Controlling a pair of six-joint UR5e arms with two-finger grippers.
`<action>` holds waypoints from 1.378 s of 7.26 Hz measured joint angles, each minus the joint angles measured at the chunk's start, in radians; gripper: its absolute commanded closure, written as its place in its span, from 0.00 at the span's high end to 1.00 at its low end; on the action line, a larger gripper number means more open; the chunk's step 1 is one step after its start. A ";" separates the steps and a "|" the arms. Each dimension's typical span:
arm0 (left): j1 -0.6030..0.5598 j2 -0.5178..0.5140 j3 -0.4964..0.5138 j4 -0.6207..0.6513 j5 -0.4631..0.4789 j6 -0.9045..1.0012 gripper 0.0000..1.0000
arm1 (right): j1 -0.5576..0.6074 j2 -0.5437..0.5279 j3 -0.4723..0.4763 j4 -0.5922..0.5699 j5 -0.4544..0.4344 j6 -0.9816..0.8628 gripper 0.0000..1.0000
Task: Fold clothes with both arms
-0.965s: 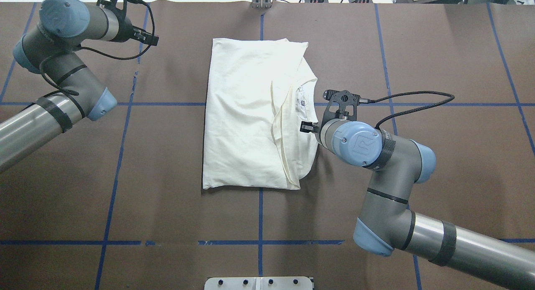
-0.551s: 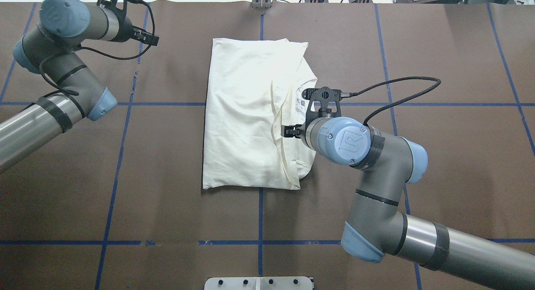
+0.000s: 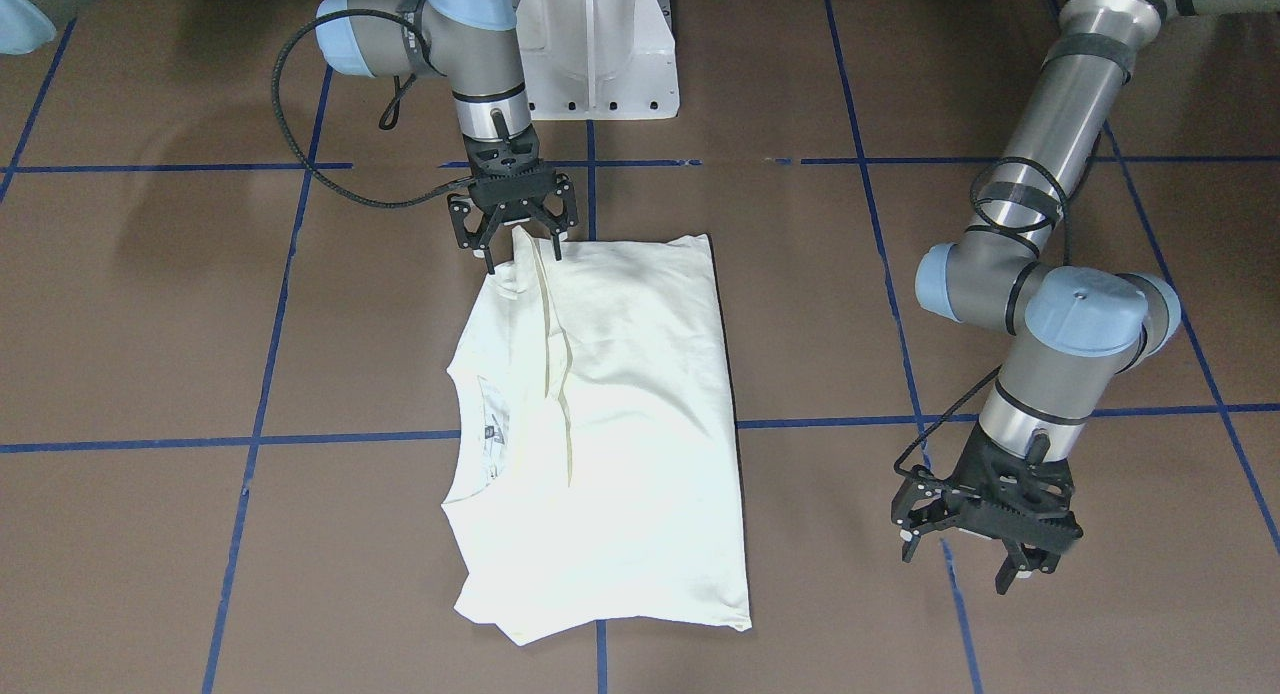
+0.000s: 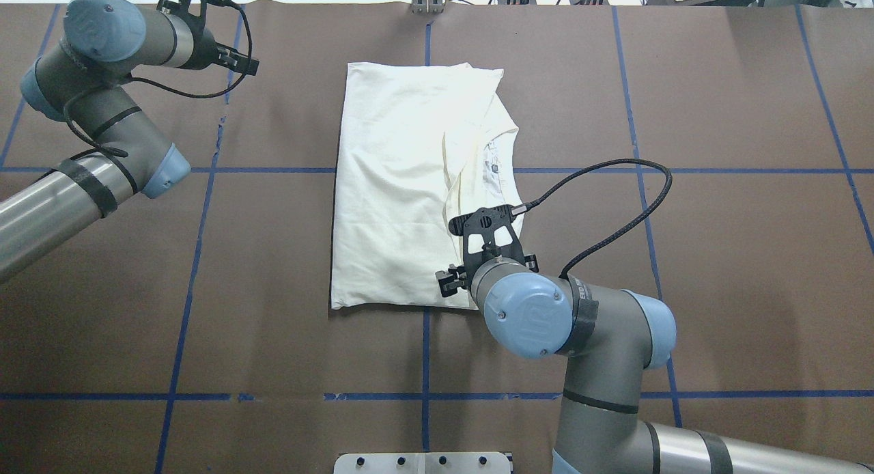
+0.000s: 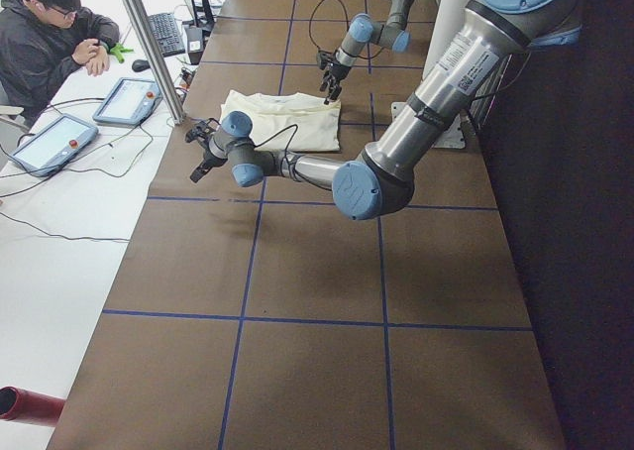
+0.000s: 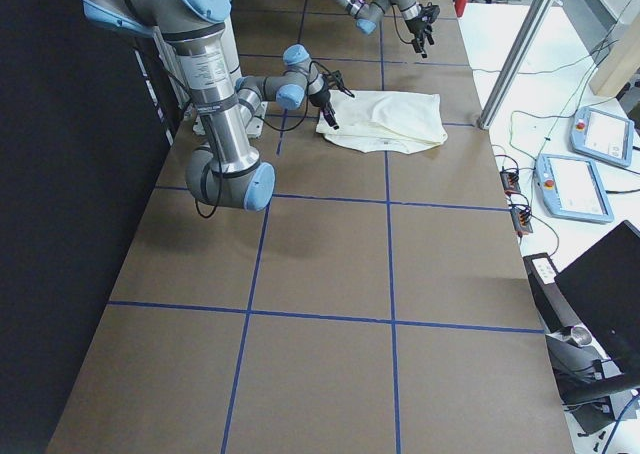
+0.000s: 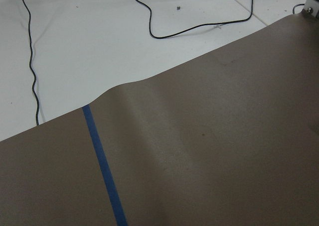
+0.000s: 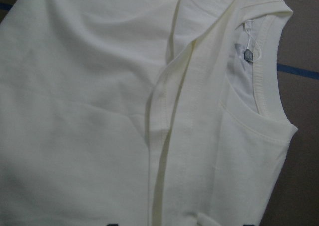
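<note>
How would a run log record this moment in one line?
right gripper: open, at shirt corner | left gripper: open, clear of shirt

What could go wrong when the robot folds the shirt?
1. The right end effector sits open at a layered corner of the shirt; it might pinch only the top layer and pull the fold apart.
2. The left end effector hangs over bare table, away from the shirt, so a one-sided lift could twist it.

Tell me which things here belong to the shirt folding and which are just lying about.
Job: T-shirt, folded, plain side up; right gripper, open over its corner nearest the robot; left gripper, open, off the cloth.
Lying about: tablets and keyboard on the side bench; white pedestal.
</note>
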 measured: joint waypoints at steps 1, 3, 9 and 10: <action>0.000 0.001 0.000 0.000 0.000 -0.001 1.00 | -0.033 -0.005 0.004 -0.011 -0.044 -0.036 0.63; 0.000 0.004 0.000 0.000 -0.001 -0.001 1.00 | -0.075 -0.031 0.006 -0.021 -0.101 -0.076 0.36; 0.000 0.010 -0.002 -0.002 -0.002 0.001 1.00 | -0.072 -0.046 0.015 -0.018 -0.118 -0.082 0.00; 0.000 0.009 -0.003 -0.002 -0.002 0.001 1.00 | -0.068 -0.049 0.022 -0.016 -0.118 -0.079 0.00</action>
